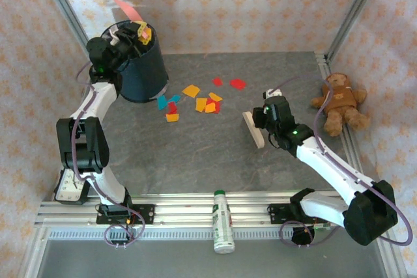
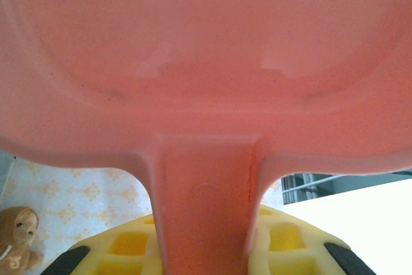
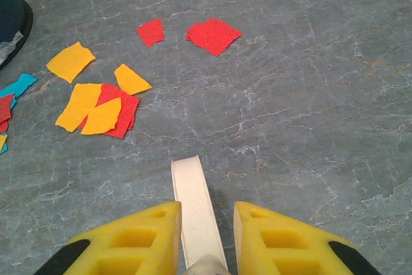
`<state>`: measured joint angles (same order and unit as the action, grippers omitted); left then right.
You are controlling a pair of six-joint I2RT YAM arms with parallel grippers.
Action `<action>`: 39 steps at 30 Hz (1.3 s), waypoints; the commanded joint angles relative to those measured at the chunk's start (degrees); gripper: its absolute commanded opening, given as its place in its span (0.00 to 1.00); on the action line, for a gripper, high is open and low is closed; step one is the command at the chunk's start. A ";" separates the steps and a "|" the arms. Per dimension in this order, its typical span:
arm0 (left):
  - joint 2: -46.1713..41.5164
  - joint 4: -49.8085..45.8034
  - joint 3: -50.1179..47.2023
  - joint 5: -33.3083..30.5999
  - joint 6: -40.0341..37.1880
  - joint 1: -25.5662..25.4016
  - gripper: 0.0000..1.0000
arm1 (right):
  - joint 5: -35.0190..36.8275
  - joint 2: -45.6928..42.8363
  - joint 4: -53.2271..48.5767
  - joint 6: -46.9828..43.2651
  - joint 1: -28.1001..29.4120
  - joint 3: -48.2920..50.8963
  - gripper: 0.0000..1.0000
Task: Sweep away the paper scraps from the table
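The paper scraps (image 1: 195, 99), red, orange, yellow and teal, lie in a loose cluster on the grey table (image 1: 195, 161), just right of the dark blue bin (image 1: 140, 69). My left gripper (image 1: 140, 32) is raised over the bin's mouth, shut on the handle of the pink dustpan (image 1: 129, 10), which tilts up behind it. In the left wrist view the dustpan (image 2: 206, 49) spreads wide above the yellow fingers (image 2: 283, 249). My right gripper (image 1: 260, 118) is low over the table, right of the scraps, shut on a cream brush (image 1: 254, 131). Ahead of it lie orange and red scraps (image 3: 96, 111).
A brown teddy bear (image 1: 340, 102) sits at the table's right edge. A white bottle (image 1: 223, 221) lies on the front rails between the arm bases. Patterned walls and aluminium posts enclose the table on the left, back and right.
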<state>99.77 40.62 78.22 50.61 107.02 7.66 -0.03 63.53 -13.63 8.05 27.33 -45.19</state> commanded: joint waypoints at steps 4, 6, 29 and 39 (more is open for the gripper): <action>-9.06 -19.11 0.62 1.99 -20.08 0.11 0.00 | 0.98 -2.37 3.10 3.55 0.30 2.07 0.00; -11.57 -27.64 0.69 1.49 -27.93 0.07 0.00 | 1.19 -2.91 4.19 4.52 0.27 2.38 0.00; -20.68 -87.00 5.00 -21.06 -93.54 -12.06 0.00 | -17.50 7.48 19.06 18.68 -8.31 -5.56 0.00; -22.69 -83.07 -1.54 -24.93 -96.56 -15.57 0.00 | -19.90 24.92 22.07 26.41 -9.10 -18.68 0.00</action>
<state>79.75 -43.92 77.78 28.36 13.10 -7.42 -18.48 85.58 4.84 30.70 18.41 -59.53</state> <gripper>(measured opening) 0.239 0.246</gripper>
